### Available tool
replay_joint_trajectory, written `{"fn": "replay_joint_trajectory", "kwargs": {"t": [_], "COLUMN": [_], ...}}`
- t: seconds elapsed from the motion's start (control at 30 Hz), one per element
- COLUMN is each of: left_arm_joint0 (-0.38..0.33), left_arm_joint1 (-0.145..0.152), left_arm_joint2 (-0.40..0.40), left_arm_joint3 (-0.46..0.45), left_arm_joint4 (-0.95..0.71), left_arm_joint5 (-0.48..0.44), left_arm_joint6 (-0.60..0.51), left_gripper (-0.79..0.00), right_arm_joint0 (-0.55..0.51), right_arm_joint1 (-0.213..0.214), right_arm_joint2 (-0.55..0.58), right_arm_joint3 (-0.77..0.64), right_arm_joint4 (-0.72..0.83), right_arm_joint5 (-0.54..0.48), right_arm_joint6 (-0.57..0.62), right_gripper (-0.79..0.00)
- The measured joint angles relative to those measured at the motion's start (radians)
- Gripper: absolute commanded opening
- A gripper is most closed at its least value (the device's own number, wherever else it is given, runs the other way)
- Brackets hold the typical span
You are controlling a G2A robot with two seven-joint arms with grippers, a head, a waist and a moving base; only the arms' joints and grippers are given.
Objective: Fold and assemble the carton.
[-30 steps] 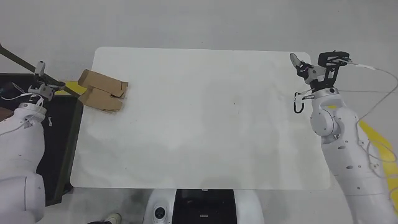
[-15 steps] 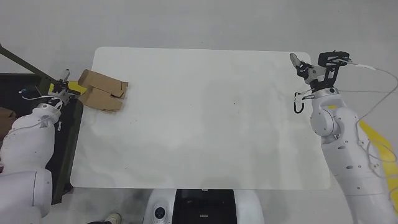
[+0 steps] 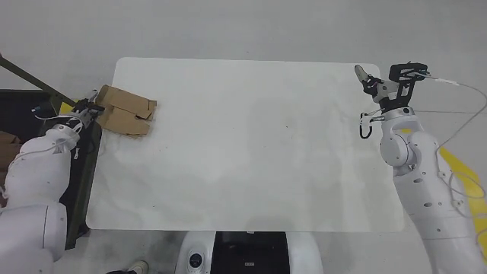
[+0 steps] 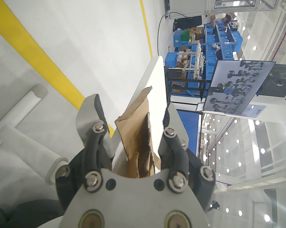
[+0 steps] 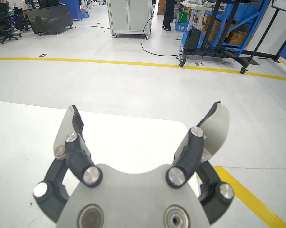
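As the left arm hung by the left edge of the white table [image 3: 243, 190], its left gripper [image 3: 92, 109] sat right at the end of the brown carton [image 3: 128, 111]. The two fingers [image 4: 96, 113] were spread apart, one on each side of the carton's end. A small gap showed between each finger and the cardboard, so the gripper was not squeezing it. The carton was between the fingers but not held tight.

The carton lay flat on the table, on the left side and toward the far half. It looked like two flat brown pieces, side by side and touching. Its left end poked a little past the table's edge. A dark cart [image 3: 17, 100] was on the floor just beside that edge.

Farther away, at the far right corner of the table, was the right gripper [image 3: 377, 87]. Its fingers [image 5: 74, 119] were spread wide with nothing between them. It hung over the table's rounded corner, well apart from the carton.

Past the table was pale grey floor [image 5: 86, 81] with a yellow line [image 5: 109, 60] across it. Beyond the line stood blue shelves [image 5: 230, 22] with brown boxes [image 5: 235, 36] on them, and a grey cabinet [image 5: 131, 10].
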Motion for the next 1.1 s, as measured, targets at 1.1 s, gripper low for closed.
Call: {"fn": "replay_joint_trajectory", "kwargs": {"t": [1.1], "left_arm_joint0": [-0.054], "left_arm_joint1": [0.007], "left_arm_joint2": [-0.109], "left_arm_joint3": [-0.129], "left_arm_joint4": [-0.259], "left_arm_joint5": [-0.087], "left_arm_joint6": [-0.313], "left_gripper": [-0.785], "right_arm_joint0": [0.000], "right_arm_joint1": [0.000], "right_arm_joint2": [0.000], "right_arm_joint3": [0.000], "right_arm_joint4": [0.000], "right_arm_joint5": [0.000], "right_arm_joint6": [0.000], "right_gripper": [0.000]}}
